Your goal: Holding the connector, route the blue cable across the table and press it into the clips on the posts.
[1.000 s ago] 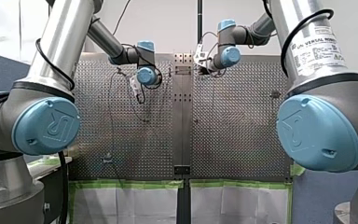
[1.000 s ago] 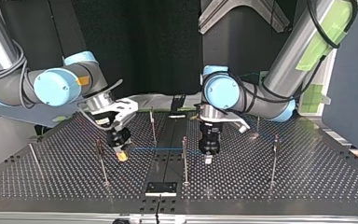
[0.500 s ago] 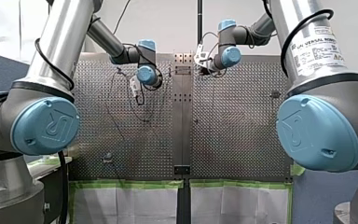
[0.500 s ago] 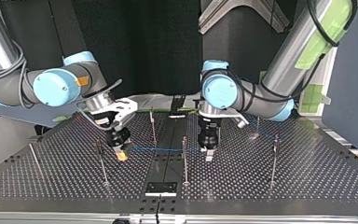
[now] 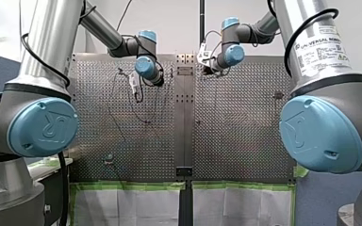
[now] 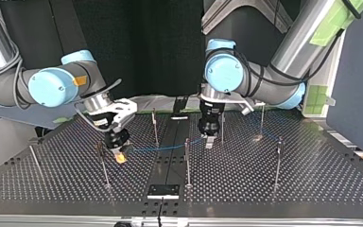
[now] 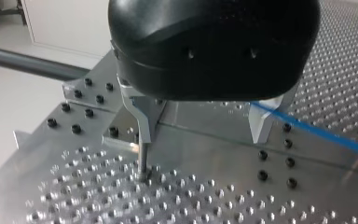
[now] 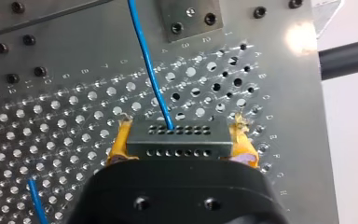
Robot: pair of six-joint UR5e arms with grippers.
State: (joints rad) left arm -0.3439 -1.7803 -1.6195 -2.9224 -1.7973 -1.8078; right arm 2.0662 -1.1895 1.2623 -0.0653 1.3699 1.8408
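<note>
In the right wrist view my right gripper is shut on the dark connector block, a yellow pad on each side. The blue cable leaves the connector and runs off across the perforated table. In the top view my right gripper hangs low at the view's left, and the cable sags from it toward my left gripper. In the left wrist view my left gripper is open with nothing between its metal fingers. There the cable passes by the other finger.
Several thin posts stand on the table, among them one between the grippers, one beside my right gripper and one at the top view's right. Another post stands just under one left finger. A small black plate lies near the table's front edge in the top view.
My left gripper has opened, risen and drawn back toward the top view's far side. The cable, taut a second ago, now hangs slack. My right gripper has barely moved.
</note>
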